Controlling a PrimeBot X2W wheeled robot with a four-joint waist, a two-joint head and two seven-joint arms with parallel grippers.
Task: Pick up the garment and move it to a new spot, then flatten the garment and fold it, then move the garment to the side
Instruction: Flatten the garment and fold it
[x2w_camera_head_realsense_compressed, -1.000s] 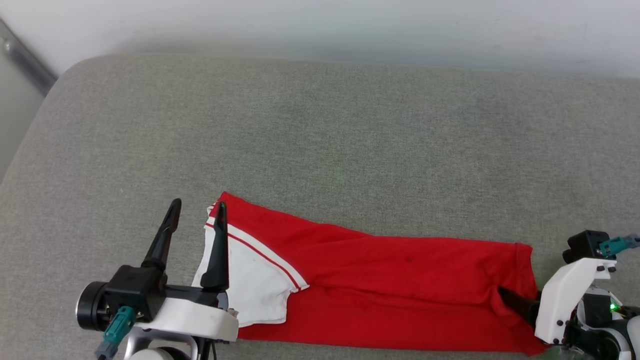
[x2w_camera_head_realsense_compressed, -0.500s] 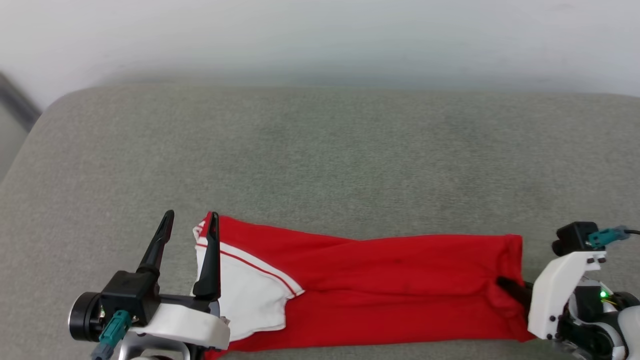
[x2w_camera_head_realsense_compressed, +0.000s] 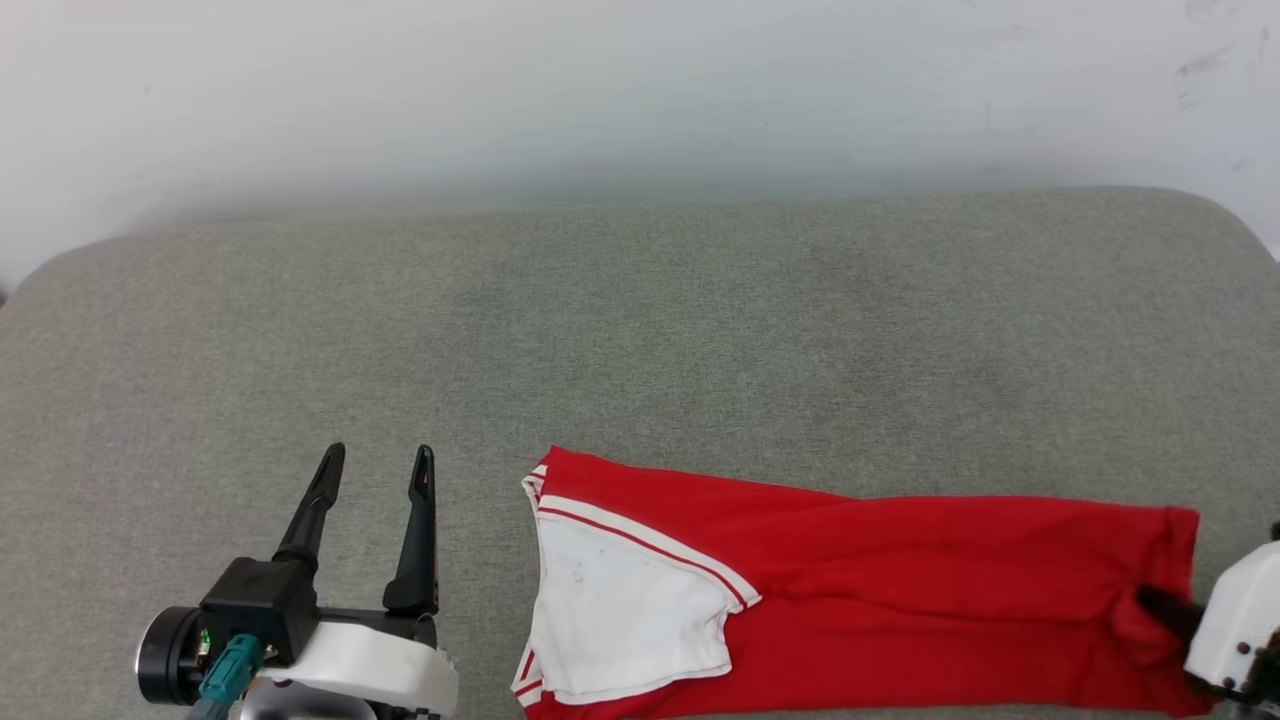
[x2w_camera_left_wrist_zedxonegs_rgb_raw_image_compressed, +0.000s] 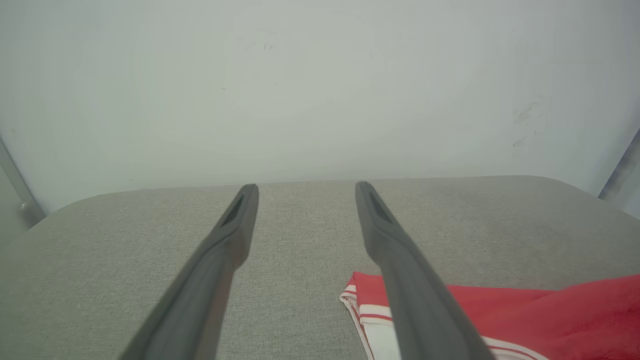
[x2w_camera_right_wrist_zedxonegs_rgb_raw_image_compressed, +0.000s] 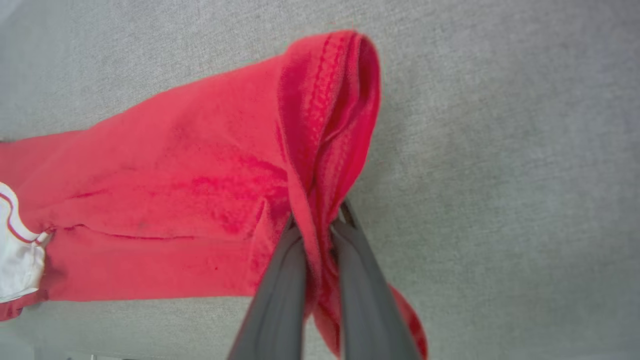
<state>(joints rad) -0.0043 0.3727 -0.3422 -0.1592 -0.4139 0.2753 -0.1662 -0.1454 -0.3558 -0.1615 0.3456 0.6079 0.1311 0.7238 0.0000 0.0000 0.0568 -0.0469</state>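
Grey padded surface is stretching under a pale wall, and the garment is lying on its near side as a long red strip going from the middle to the right, with a white sleeve showing at its left end. The left gripper is hanging just left of the garment, apart from it, fingers spread wide and holding nothing. The right gripper is pinching the bunched red cloth at the garment's right end.
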